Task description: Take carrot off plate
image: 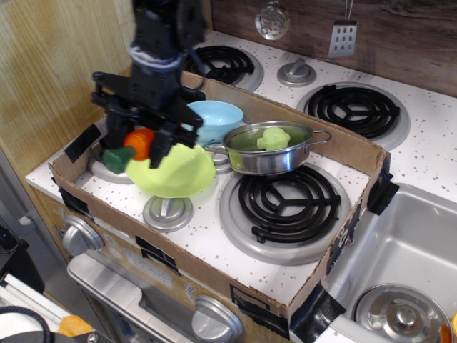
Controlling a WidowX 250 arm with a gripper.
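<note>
My gripper is shut on the orange carrot, whose dark green stub points to the lower left. It holds the carrot in the air above the front left burner. The lime-green plate lies flat on the stove right below and to the right of the carrot, with its upper side facing the camera. Its rim is below the gripper's fingers. The plate is neither pinched along with the carrot nor leaning on it.
A light blue bowl stands behind the gripper. A steel pan holding a pale green toy vegetable is to the right. A cardboard wall rings the stove area. A silver knob lies under the plate. A sink is at the right.
</note>
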